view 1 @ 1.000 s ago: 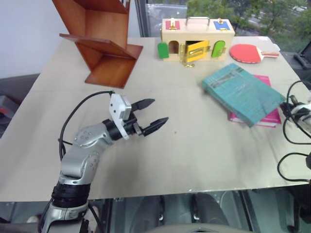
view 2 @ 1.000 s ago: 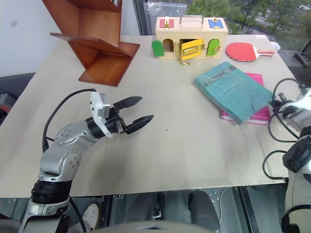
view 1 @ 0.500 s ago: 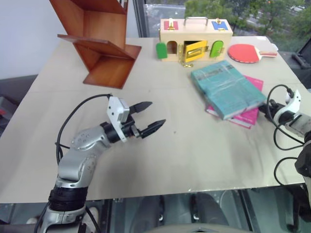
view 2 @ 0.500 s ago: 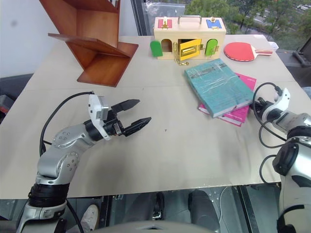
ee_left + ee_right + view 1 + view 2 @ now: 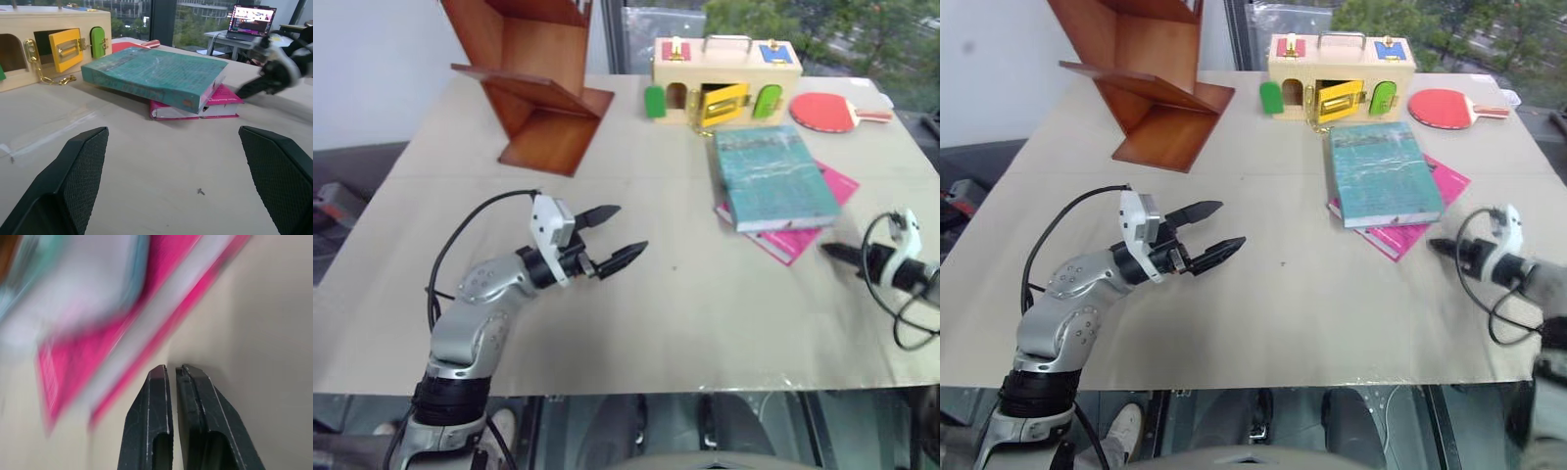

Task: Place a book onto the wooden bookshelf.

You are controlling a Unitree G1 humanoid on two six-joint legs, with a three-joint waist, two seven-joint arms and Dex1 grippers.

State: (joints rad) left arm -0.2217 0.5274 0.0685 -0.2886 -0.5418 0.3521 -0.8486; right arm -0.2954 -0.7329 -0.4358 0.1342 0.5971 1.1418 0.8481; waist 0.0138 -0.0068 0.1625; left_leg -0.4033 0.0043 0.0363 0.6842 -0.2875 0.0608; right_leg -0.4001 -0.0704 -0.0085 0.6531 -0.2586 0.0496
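Observation:
The book (image 5: 769, 176), thick with a teal-green cover, lies flat on top of a thinner pink book (image 5: 803, 235) at the right of the table. It also shows in the left wrist view as the teal book (image 5: 156, 73). The wooden bookshelf (image 5: 533, 88), reddish-brown with slanted boards, stands at the far left. My left gripper (image 5: 617, 235) hovers open over the middle left of the table, empty, pointing toward the books. My right gripper (image 5: 832, 253) is shut on nothing, low over the table just right of the pink book's near corner; its fingers (image 5: 168, 396) press together.
A pale wooden box (image 5: 724, 78) with coloured doors stands at the back, with a red table-tennis paddle (image 5: 832, 110) to its right. The beige table (image 5: 685, 313) has bare room in front of and between the grippers. Black cables loop at the right wrist.
My right gripper has moved leftward and turned, still shut. The two books have swung round and shifted leftward on the table. The left arm has kept still; the camera shifted.

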